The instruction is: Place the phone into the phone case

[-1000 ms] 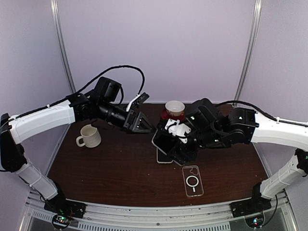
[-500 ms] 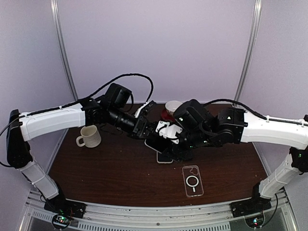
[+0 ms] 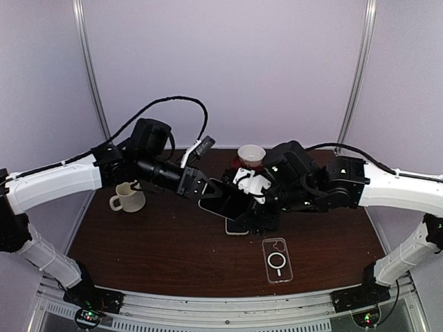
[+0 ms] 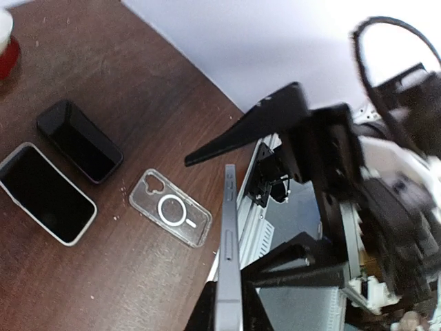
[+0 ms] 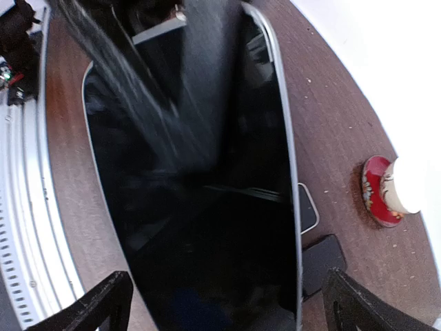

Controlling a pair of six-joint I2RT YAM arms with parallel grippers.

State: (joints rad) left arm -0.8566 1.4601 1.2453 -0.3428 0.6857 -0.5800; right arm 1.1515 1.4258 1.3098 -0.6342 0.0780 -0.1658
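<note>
Mug (image 3: 128, 196): far left on the surface (image 3: 159, 249), well apart from the work; we see no hazard in it.
Left claw (image 3: 204, 192): clenched on one end of the phone (image 3: 225, 203), which shows edge-on in the left wrist view.
Phone place: in the air at centre frame, between the two claws, not in the case (image 3: 277, 261).
Grip risk: we judge the hold narrow; a slick slab pinched by its end could pivot or slide out if the arm swings fast.
Spare phones (image 3: 237, 225): two lie on the surface just below; a dropped phone would hit them.
Right claw (image 3: 250, 206): released, fingers spread wide either side of the phone, touching neither edge as far as we can tell.
Parting risk: if either arm pulls off at an angle, those fingers could catch the phone and twist it in the left claw.
Case place: flat at lower right of centre, well apart from the phone.
Seating risk: the case is clear and light, so we expect it to skate or tip under a crooked push, leaving a corner unseated.
</note>
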